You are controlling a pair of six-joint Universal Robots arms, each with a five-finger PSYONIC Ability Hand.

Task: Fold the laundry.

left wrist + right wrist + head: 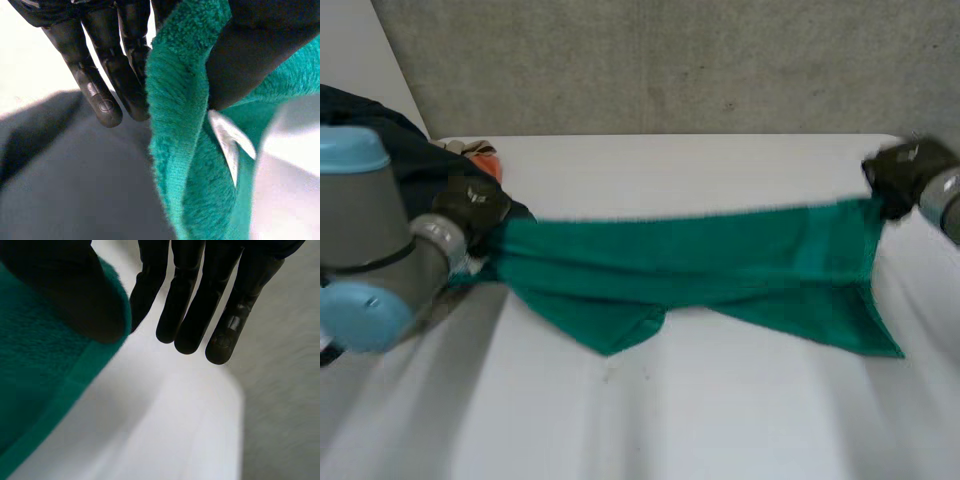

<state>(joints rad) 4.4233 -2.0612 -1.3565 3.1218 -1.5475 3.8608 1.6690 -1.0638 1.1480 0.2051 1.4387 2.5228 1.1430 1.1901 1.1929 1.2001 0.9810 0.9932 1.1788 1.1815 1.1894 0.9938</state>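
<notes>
Over the middle of the table point(670, 420) the towel point(690, 265) hangs stretched end to end, its lower edge sagging in two points that seem to rest on the top. The left hand point(470, 207) pinches one end between thumb and straight fingers, beside a white tag point(227, 137); the right hand point(905, 175) pinches the far corner likewise. Both grips look shallow, the right one close to the hem, so a hard pull apart could slip a corner free and drop the towel crooked. Behind the left hand dark clothes point(380, 125) lie heaped loose on the table, in no basket.
</notes>
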